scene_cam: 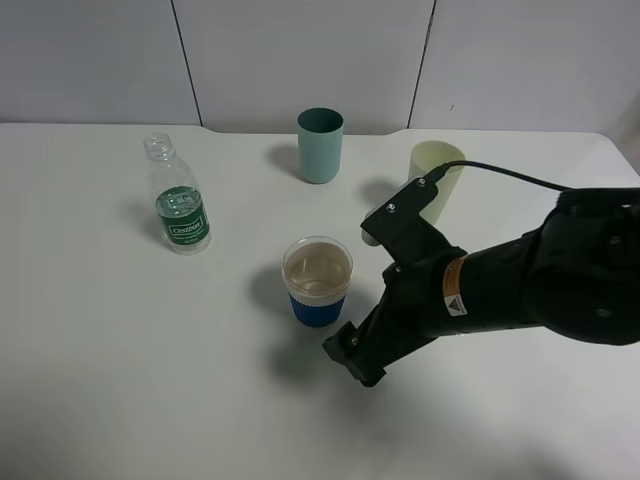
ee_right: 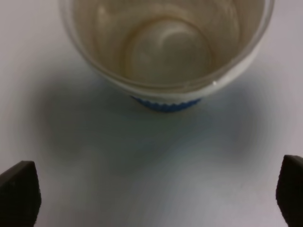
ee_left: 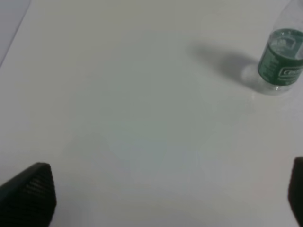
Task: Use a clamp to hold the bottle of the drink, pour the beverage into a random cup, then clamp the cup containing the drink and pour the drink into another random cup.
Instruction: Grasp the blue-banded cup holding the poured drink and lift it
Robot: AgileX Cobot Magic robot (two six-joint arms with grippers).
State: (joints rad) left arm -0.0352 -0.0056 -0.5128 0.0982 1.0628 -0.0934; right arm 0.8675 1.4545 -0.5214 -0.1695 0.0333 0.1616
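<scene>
Right arm (scene_cam: 500, 290) beside a blue-sleeved cup (scene_cam: 317, 282) on a white desk (scene_cam: 150, 350).
Its wrist view shows jaws wide open, empty, cup just ahead; only the left wrist view shows its open, empty jaws, bottle (ee_left: 281, 61) well apart.

There are a green-labelled bottle (scene_cam: 178, 210), blue-sleeved cup (scene_cam: 317, 290), teal cup (scene_cam: 320, 145), perhaps yellow-green cup (scene_cam: 432, 160).

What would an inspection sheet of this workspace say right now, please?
Surface: white table, no spills seen.
Job's things: bottle upright, uncapped; blue-sleeved cup upright at centre; pale yellow-green cup upright, partly behind the right arm.
Clutter: teal cup upright at the back.
Hands: left hand open over bare table; right hand open, low beside the blue-sleeved cup, apart from it.
Cables: black cable along the right arm.
Surroundings: white wall panels.
</scene>
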